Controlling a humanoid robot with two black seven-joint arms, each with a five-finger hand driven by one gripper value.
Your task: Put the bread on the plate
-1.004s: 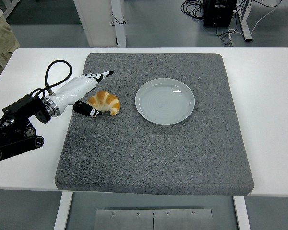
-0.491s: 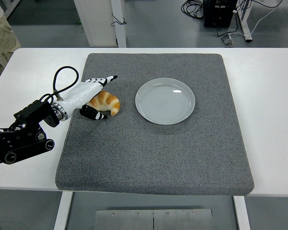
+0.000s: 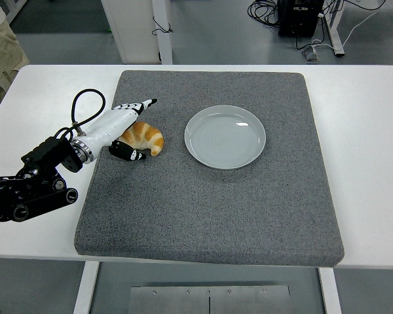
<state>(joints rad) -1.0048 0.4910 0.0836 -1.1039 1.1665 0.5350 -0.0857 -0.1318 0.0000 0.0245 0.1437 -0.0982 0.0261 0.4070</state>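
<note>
Having closed in over the past second, the white-and-black left hand (image 3: pixel 126 131) now cups the golden croissant-shaped bread (image 3: pixel 144 138), fingers part-curled, left of the empty grey plate (image 3: pixel 225 137).

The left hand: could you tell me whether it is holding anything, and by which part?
The left hand is around the croissant's left end, fingers above and thumb below, but a firm hold cannot be told; the croissant lies on the mat.

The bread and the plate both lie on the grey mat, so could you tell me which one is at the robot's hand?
The bread: the left hand is around its left end, while the plate lies empty to its right, untouched.
</note>
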